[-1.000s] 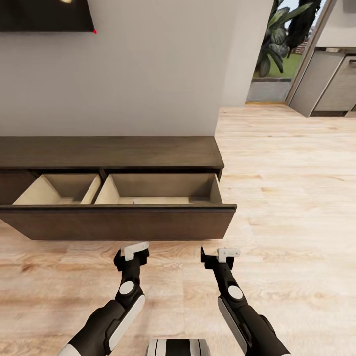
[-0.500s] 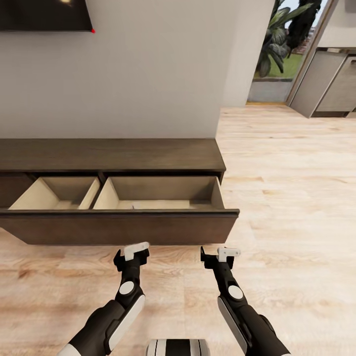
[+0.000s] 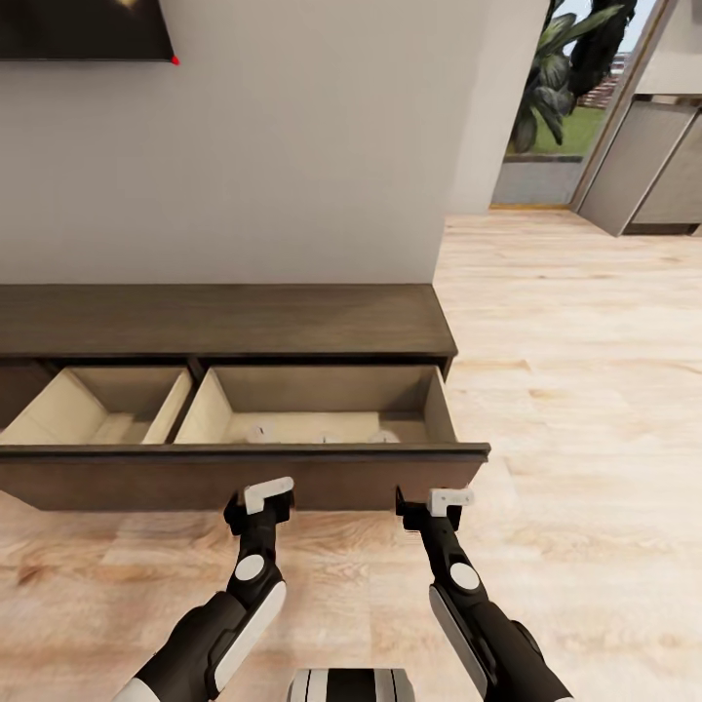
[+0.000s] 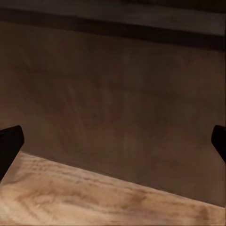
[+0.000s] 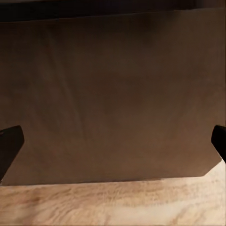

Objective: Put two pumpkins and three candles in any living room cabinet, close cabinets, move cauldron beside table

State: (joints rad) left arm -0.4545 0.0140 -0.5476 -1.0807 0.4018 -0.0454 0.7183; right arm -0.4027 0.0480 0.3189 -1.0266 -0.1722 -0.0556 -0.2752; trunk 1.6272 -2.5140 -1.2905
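Note:
The long dark-brown cabinet stands against the wall with its drawer pulled out, showing pale beige insides. Small white round candles peek over the drawer's front edge in the right-hand compartment, one of them further right. My left gripper and right gripper hang open and empty just before the drawer front. The left wrist view has the left gripper facing that dark panel, and the right wrist view has the right gripper facing it too. The pumpkins and the cauldron are out of view.
Light wood floor spreads to the right of the cabinet. A dark screen hangs on the grey wall above. At the far right a doorway with plants and grey kitchen units show.
The whole view has moved closer to the cabinet, so the drawer front now sits right at both grippers. The candles inside the drawer have come into sight.

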